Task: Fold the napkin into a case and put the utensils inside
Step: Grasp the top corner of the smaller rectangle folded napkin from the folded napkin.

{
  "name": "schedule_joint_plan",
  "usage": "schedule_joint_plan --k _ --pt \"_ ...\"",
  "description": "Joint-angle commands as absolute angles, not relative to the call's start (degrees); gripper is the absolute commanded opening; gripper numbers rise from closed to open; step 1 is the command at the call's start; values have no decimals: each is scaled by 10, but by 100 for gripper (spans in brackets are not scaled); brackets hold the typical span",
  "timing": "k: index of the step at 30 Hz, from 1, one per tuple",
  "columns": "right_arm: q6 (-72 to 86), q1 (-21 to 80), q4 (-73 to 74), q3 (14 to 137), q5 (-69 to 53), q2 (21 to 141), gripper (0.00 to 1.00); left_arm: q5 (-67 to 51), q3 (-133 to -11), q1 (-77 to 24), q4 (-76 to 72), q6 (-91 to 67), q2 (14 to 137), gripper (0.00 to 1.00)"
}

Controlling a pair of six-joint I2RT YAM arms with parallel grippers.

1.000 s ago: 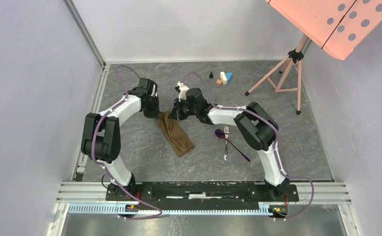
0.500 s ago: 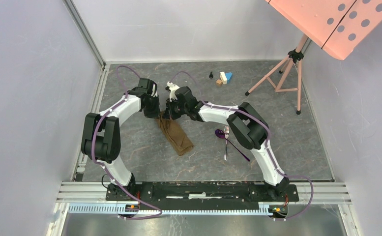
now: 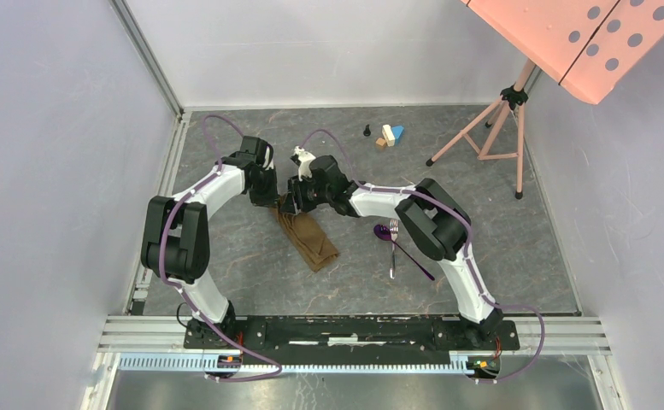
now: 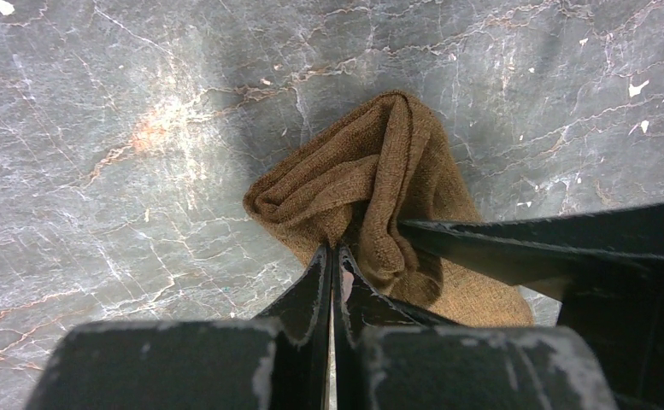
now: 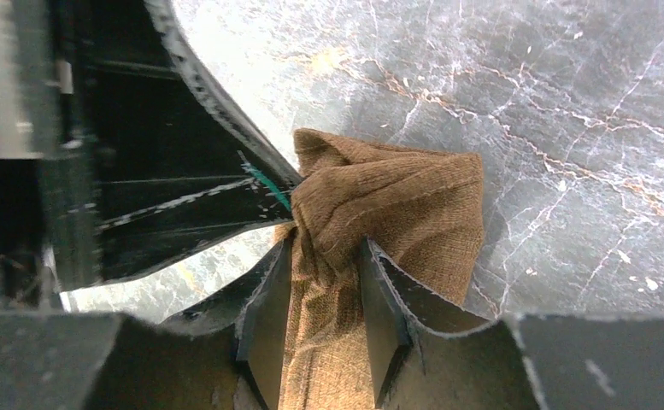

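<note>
— Where's the napkin [image 3: 313, 242]?
— On the table [image 3: 243, 273] between my two arms, folded into a narrow brown strip that slants back toward me.
— The left gripper [image 4: 335, 249]?
— I have it clamped on a fold at the far end (fingers pressed together, cloth pinched between).
— The right gripper [image 5: 326, 256]?
— Just beside it, jaws apart, astride a bunched ridge of cloth. The spoon [image 3: 385, 232] and fork [image 3: 393, 249] lie to the right, apart from the napkin.

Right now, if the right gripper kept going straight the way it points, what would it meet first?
The napkin: its bunched end sits between the fingers of the right gripper. Just beyond, probably the left gripper pinching that same end.
</note>
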State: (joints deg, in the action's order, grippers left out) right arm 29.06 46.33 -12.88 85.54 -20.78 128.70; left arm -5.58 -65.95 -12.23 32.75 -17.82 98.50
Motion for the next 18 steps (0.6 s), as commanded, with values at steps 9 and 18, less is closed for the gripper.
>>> schedule_joint_plan --k 9,18 --pt "270 460 -139 870 -183 1256 44 -57 -657 -120 325 -185 975 2" --pt "264 460 -123 902 -160 1275 45 -58 -656 -120 323 -185 975 2"
